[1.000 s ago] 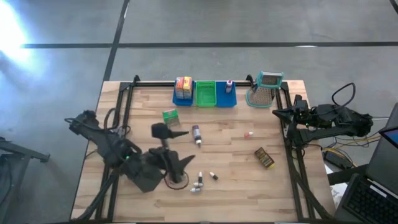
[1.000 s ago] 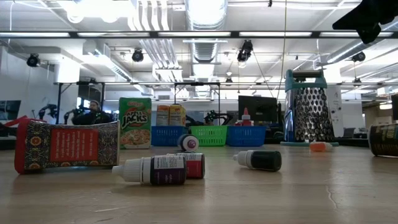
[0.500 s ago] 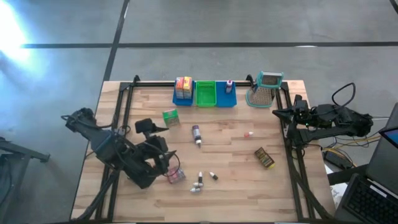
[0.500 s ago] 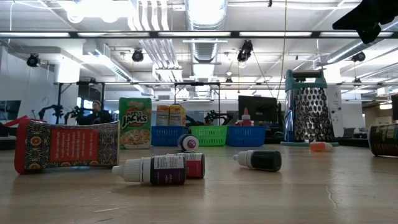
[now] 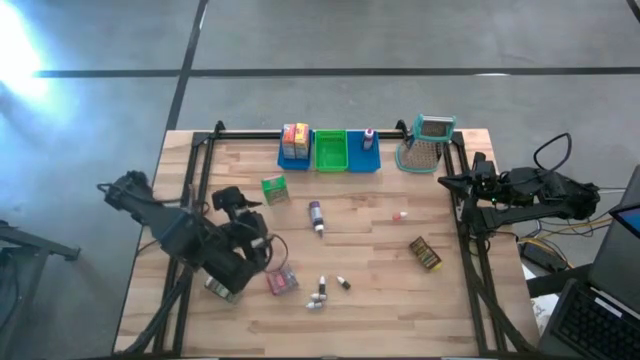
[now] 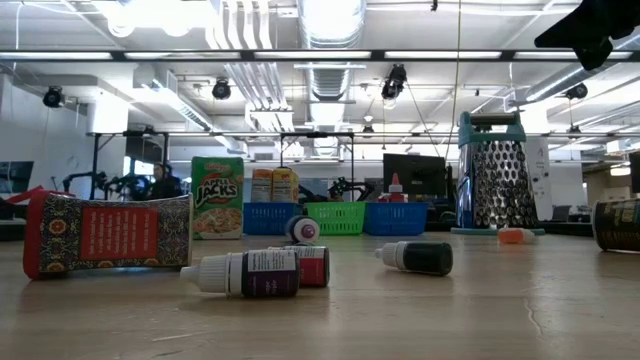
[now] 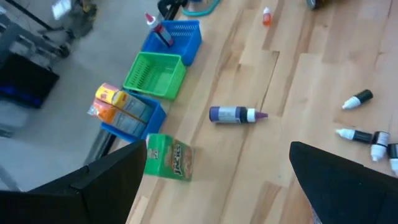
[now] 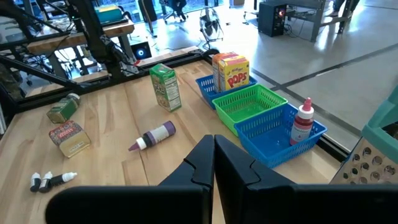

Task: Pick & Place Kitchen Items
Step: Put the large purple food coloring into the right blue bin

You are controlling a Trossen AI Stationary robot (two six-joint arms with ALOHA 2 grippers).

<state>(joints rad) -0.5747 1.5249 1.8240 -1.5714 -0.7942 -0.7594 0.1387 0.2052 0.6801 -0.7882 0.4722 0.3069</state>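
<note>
Table: is carrying the scattered goods, with a row of bins standing along its far edge.
Left gripper: is hovering over the table's left half, facing the bins; in the left wrist view its two fingers are standing wide apart with nothing between them.
Right gripper: is waiting at the table's right edge, fingers pressed together and holding nothing.
Green box: is standing just ahead of the left gripper, on the bin side. In the left wrist view it is sitting closer to one finger than to the other, so the gap is not centred on it.
Purple bottle: is lying on its side beyond the green box toward the table's middle, long axis running roughly from far edge to near edge.
Pink-red packet: is lying flat beside the left arm's forearm, behind the gripper's facing.
Nearer arm: the left arm is sitting far closer to the green box than the right arm is.
Judgement: the green box is looking like the likeliest next pick, and it is calling for a small sideways correction before descending.
</note>
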